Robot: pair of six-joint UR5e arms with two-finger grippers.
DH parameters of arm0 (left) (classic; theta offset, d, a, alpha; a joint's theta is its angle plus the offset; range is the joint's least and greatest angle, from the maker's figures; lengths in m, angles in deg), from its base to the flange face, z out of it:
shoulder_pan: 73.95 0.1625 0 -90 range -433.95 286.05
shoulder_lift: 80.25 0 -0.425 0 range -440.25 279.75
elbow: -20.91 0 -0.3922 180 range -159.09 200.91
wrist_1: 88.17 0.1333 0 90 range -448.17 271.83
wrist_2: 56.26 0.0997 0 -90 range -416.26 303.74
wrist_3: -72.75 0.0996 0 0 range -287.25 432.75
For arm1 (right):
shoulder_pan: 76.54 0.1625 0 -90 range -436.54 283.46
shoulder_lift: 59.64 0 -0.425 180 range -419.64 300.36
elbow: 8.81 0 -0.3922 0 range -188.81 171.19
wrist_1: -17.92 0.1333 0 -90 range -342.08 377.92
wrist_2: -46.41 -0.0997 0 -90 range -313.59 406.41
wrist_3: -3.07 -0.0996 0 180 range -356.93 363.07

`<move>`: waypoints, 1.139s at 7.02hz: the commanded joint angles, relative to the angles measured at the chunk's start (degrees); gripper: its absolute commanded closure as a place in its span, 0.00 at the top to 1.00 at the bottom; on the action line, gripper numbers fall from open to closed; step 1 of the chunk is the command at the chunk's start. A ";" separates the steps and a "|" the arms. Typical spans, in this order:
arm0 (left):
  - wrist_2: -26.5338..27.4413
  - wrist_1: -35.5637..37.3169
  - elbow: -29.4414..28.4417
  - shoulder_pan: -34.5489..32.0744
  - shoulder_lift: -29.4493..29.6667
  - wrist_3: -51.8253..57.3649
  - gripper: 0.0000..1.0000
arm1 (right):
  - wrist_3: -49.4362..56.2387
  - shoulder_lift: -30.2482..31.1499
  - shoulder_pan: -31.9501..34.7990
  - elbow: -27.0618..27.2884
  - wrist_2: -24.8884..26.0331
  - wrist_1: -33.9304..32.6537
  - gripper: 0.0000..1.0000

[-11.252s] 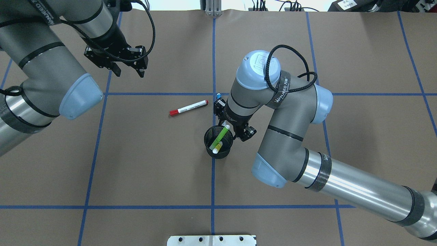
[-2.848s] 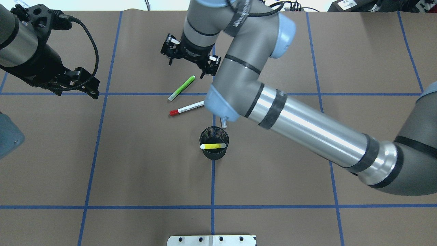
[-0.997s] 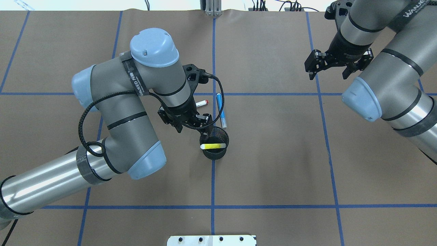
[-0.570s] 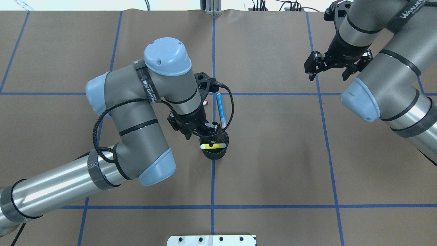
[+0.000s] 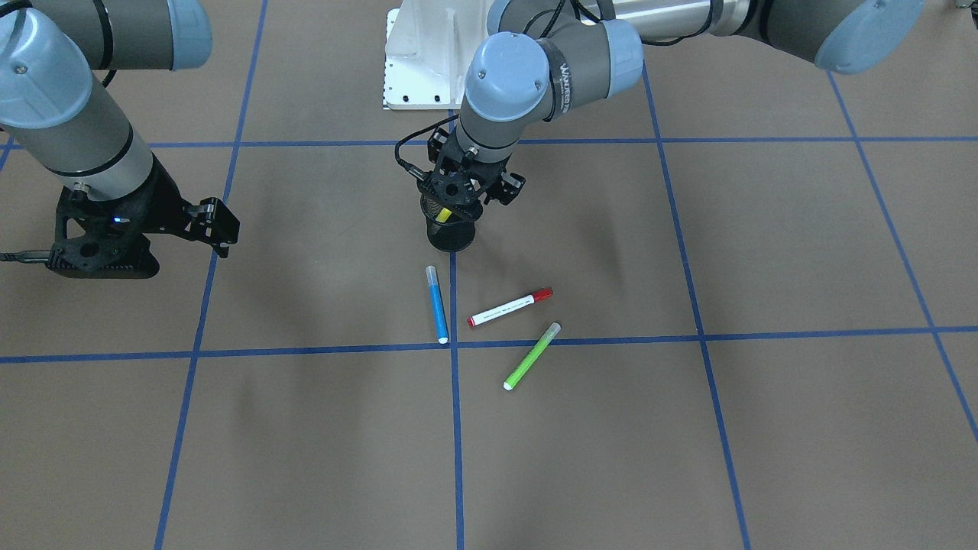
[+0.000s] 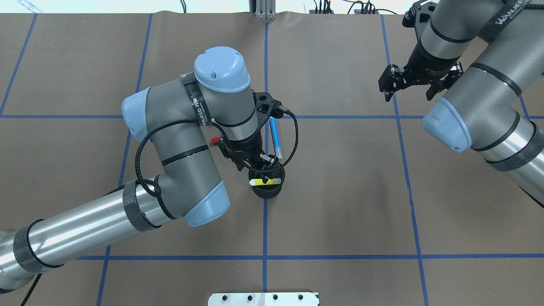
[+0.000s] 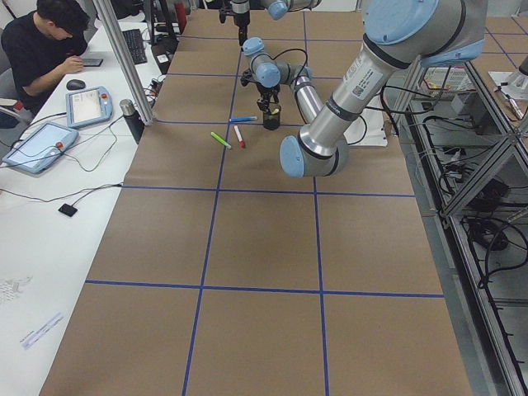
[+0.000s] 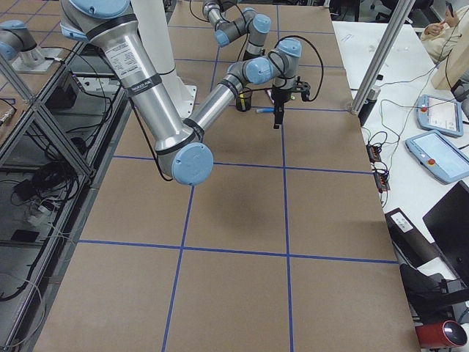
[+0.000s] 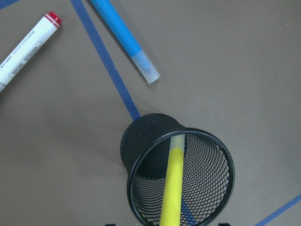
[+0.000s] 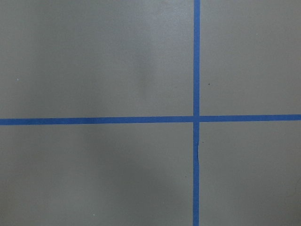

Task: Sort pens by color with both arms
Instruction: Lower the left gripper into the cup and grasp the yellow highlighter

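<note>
A black wire-mesh cup (image 6: 267, 190) stands at the table's middle with the yellow pen (image 6: 265, 182) leaning inside it; the pen also shows in the left wrist view (image 9: 172, 188). My left gripper (image 6: 259, 166) is open and hovers just above the cup's far rim. The blue pen (image 6: 275, 137), the red-capped white pen (image 5: 510, 307) and the lime green pen (image 5: 532, 356) lie on the table beyond the cup. In the overhead view the left arm hides the green pen and most of the red one. My right gripper (image 6: 408, 97) is open and empty, far off to the right.
The white pedestal base (image 5: 416, 61) sits at the robot's edge of the table. Blue tape lines (image 10: 196, 118) grid the brown paper. An operator (image 7: 41, 41) sits at a side table with tablets beyond the far edge.
My right arm laid the green pen beside the red one, then withdrew to the right. My left arm swung in and moved its open gripper over the cup.
</note>
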 commanded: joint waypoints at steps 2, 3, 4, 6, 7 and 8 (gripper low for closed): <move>-0.36 0.23 -0.43 0.35 -0.17 -0.59 0.61 | -0.03 -0.07 -0.06 -0.04 0.10 0.00 0.99; -0.28 0.23 -0.44 0.79 -0.26 -0.60 0.56 | -0.03 0.02 -0.15 -0.12 0.10 0.00 0.99; -0.27 0.23 -0.44 0.88 -0.17 -0.60 0.53 | -0.03 0.02 -0.15 -0.21 0.19 0.00 0.99; -0.36 0.31 -0.44 0.88 -0.17 -0.60 0.49 | -0.03 -0.16 -0.41 -0.39 0.80 0.00 0.99; -0.36 0.58 -0.44 0.88 -0.17 -0.68 0.44 | -0.03 -0.16 -0.41 -0.39 0.81 0.00 0.99; -0.36 0.49 -0.35 0.88 -0.17 -1.38 0.42 | -0.03 -0.16 -0.41 -0.39 0.81 0.00 0.99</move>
